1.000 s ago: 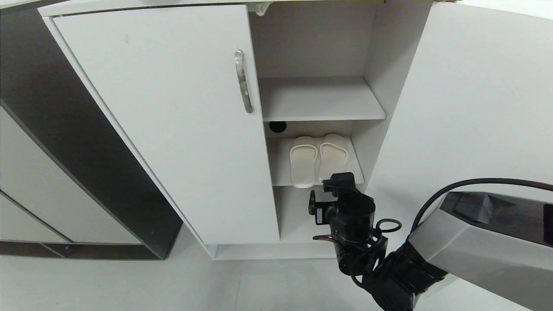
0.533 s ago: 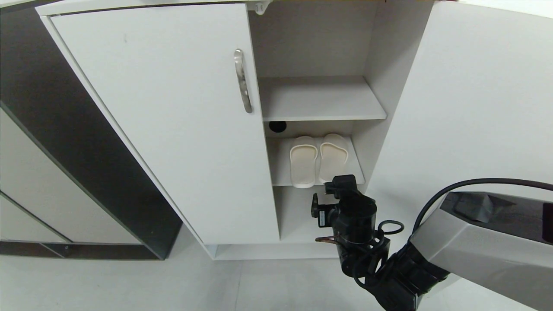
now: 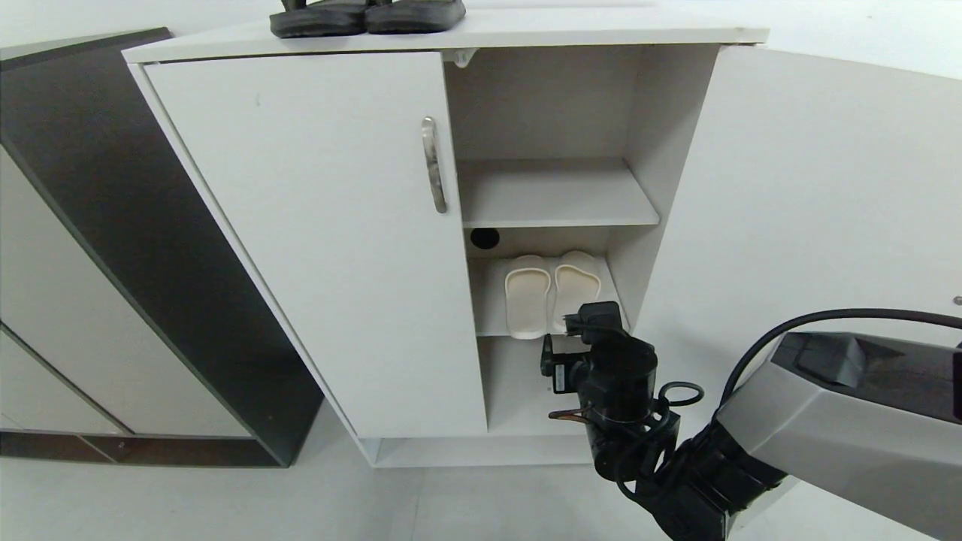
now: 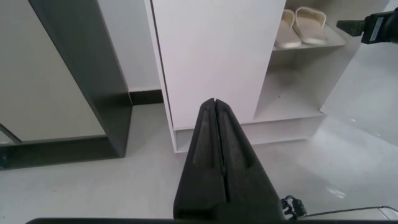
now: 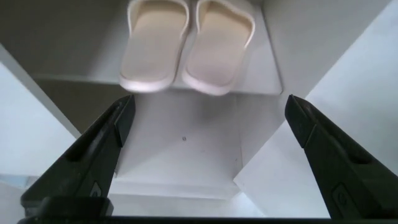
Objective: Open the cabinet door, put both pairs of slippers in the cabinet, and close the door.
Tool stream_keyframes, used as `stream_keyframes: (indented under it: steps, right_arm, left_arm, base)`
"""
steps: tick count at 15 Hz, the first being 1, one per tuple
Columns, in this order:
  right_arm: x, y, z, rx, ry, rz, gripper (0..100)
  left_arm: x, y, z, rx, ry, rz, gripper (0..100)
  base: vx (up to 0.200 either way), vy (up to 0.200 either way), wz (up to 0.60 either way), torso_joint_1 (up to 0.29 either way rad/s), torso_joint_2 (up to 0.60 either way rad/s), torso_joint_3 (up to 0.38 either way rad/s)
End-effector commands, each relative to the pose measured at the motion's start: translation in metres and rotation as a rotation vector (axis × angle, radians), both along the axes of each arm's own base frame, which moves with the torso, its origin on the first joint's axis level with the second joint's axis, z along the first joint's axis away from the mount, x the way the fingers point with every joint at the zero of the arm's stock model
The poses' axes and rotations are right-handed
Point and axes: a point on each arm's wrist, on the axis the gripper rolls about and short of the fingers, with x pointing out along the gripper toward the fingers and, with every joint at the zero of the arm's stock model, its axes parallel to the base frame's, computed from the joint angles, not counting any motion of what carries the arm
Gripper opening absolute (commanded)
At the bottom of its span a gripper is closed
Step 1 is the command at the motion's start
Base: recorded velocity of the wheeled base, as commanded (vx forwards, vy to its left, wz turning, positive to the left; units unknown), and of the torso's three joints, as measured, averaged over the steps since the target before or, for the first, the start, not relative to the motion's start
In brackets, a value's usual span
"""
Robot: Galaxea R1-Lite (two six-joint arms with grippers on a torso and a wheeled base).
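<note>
A white pair of slippers (image 3: 552, 293) lies side by side on the cabinet's middle shelf (image 3: 488, 300), also seen from the right wrist (image 5: 186, 46) and the left wrist (image 4: 301, 25). A black pair of slippers (image 3: 368, 16) rests on the cabinet top (image 3: 601, 34). The right door (image 3: 812, 203) is swung wide open. My right gripper (image 3: 571, 342) is open and holds nothing, just in front of the bottom compartment, below the white pair (image 5: 209, 106). My left gripper (image 4: 214, 106) is shut on nothing, well above the floor in front of the closed left door (image 4: 211, 56).
The left door (image 3: 316, 225) with its metal handle (image 3: 432, 165) is closed. The top shelf (image 3: 556, 195) and bottom compartment (image 3: 518, 391) are bare. Another cabinet with a dark frame stands left of the cabinet. Open floor (image 3: 301, 503) lies in front.
The head camera has shifted, bringing the cabinet top and the black slippers into view. The right gripper stays about where it was; the white slippers have not moved.
</note>
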Motion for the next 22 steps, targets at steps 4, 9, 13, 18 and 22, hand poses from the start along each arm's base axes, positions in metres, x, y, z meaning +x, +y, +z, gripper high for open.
stream_keyframes:
  steps: [4, 9, 13, 18, 22]
  right_arm:
    - [-0.012, -0.007, 0.013, -0.002, -0.001, 0.081, 100]
    - [-0.015, -0.007, 0.011, -0.01, 0.005, 0.091, 100]
    - [-0.017, -0.009, 0.008, -0.019, 0.015, 0.094, 100]
    - [-0.015, -0.01, 0.004, -0.026, 0.023, 0.091, 100]
    - [-0.015, -0.01, 0.004, -0.016, 0.012, 0.09, 100]
  left_arm:
    - [0.0, 0.0, 0.0, -0.002, 0.001, 0.001, 0]
    - [0.0, 0.0, 0.0, -0.003, 0.002, 0.001, 0]
    - [0.0, 0.0, 0.0, -0.002, 0.001, 0.001, 0]
    - [0.0, 0.0, 0.0, -0.002, 0.001, 0.001, 0]
    - [0.0, 0.0, 0.0, -0.002, 0.001, 0.001, 0]
  base:
    - [0.0, 0.0, 0.0, 0.007, 0.0, 0.107]
    - [0.0, 0.0, 0.0, 0.0, 0.0, 0.0]
    - [0.0, 0.05, 0.0, 0.001, 0.0, 0.003]
    - [0.0, 0.2, 0.0, 0.009, 0.0, 0.003]
    - [0.0, 0.2, 0.0, 0.002, 0.0, 0.002]
